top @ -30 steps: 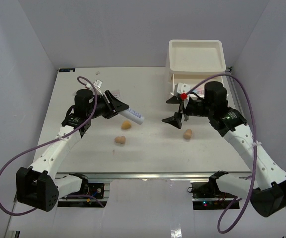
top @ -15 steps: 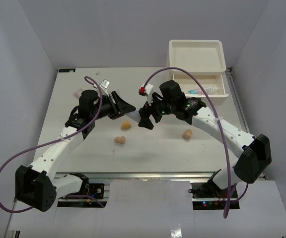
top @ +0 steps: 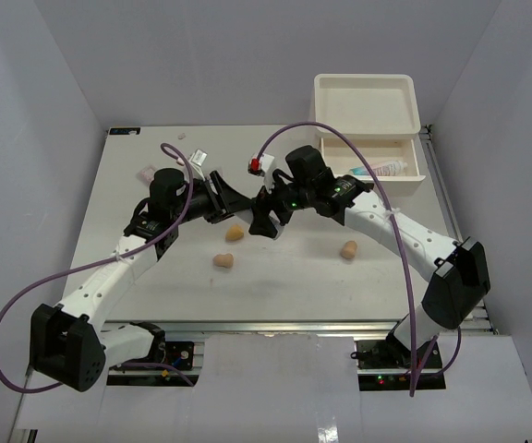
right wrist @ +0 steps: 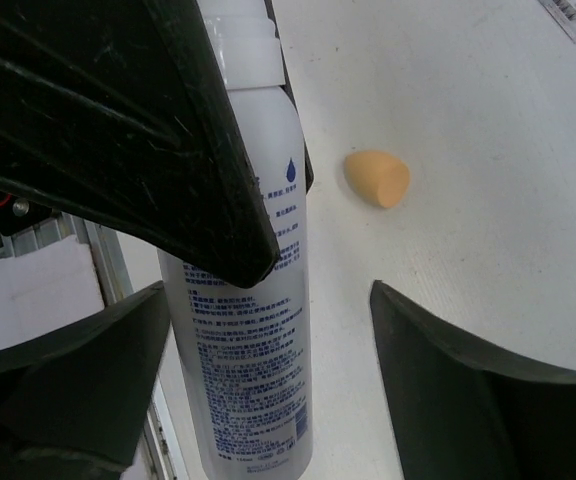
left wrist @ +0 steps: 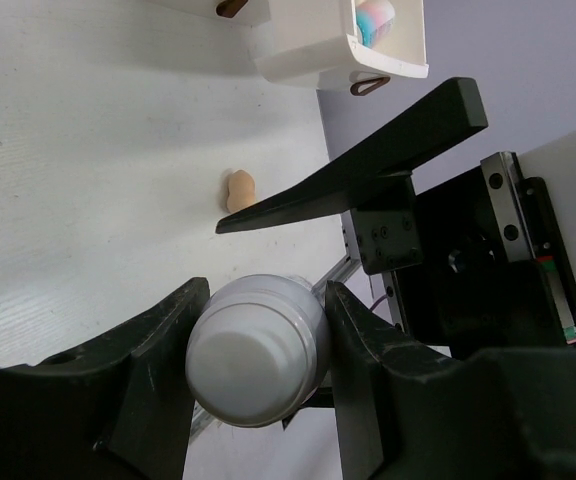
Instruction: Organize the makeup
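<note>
My left gripper (left wrist: 264, 300) is shut on the cap end of a white bottle (left wrist: 258, 350) with blue print and holds it above the table. My right gripper (right wrist: 268, 300) is open, and its fingers (right wrist: 488, 380) straddle the bottle's body (right wrist: 253, 330). In the top view the two grippers meet at mid-table, left (top: 232, 197) and right (top: 266, 220), and the bottle is mostly hidden between them. Three tan sponges lie on the table: one (top: 234, 233) below the grippers, one (top: 223, 261) nearer, and one (top: 348, 249) to the right. Flat white packets (top: 195, 157) lie at the back left.
The white drawer unit (top: 368, 111) stands at the back right. Its lower drawer (top: 412, 173) is pulled open and holds a pink and blue tube (top: 377, 170). Purple cables arch over both arms.
My right arm has swung left from the drawer unit to the bottle, and its open fingers now straddle it. My left gripper has shifted slightly right with the bottle.
</note>
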